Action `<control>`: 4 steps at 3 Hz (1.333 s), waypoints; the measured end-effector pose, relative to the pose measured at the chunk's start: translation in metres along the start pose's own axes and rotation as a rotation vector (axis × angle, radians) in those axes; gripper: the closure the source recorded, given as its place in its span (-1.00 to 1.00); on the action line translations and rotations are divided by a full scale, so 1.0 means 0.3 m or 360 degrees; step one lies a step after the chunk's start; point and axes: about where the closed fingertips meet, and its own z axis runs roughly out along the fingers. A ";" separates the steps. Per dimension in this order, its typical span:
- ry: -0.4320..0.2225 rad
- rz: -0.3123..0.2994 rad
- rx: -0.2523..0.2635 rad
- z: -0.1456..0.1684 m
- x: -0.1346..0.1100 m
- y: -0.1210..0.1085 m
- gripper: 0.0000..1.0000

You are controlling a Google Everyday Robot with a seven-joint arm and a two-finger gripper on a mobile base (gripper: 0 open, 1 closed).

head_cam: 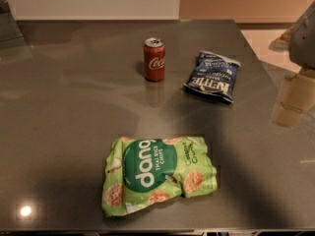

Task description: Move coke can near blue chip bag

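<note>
I am reading white Coca-Cola script, partly showing, on the red coke can [154,59], which is standing toward the far edge of the desk [59,107]. "KETTLE" is showing in white on the blue chip bag [212,76], lying nearer the far right corner. The green bag [157,173] by the near edge is showing "dang" and "THAI RICE CHIPS". The jaws are hanging at the right edge.

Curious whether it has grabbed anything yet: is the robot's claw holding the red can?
No: the coke can stands alone left of the blue chip bag, while the gripper hangs at the right edge.
</note>
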 end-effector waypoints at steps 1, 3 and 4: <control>0.0000 0.0000 0.0000 0.000 0.000 0.000 -1.00; -0.0161 0.0071 0.0038 0.071 -0.091 -0.159 -1.00; -0.0302 0.0134 0.0059 0.146 -0.171 -0.305 -1.00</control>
